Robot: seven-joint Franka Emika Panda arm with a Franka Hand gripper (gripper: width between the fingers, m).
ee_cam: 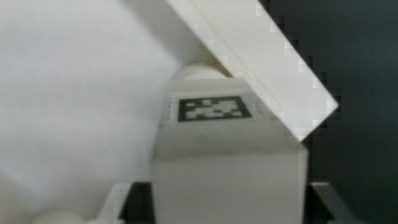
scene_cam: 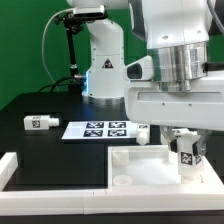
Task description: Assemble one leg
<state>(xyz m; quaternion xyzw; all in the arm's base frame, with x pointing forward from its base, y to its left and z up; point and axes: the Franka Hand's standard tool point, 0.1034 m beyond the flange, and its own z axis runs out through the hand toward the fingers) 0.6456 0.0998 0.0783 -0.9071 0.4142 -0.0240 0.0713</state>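
My gripper [scene_cam: 185, 158] is shut on a leg [scene_cam: 185, 154], a stubby white peg with a black-and-white tag. It holds the leg upright at the exterior view's right, over the right part of the large white square panel [scene_cam: 140, 168]. In the wrist view the leg [ee_cam: 217, 150] fills the space between my fingers [ee_cam: 128, 203], tag facing the camera. Its far end meets the panel's raised rim [ee_cam: 267, 60]. The panel's flat face [ee_cam: 71, 90] lies beside it. My gripper [ee_cam: 228, 200] grips the leg's sides.
Another leg [scene_cam: 40, 122] lies on the black table at the exterior view's left. A third leg [scene_cam: 143, 137] stands by the marker board [scene_cam: 100, 128]. A white L-shaped wall [scene_cam: 20, 165] borders the front left. The arm's base [scene_cam: 100, 60] stands behind.
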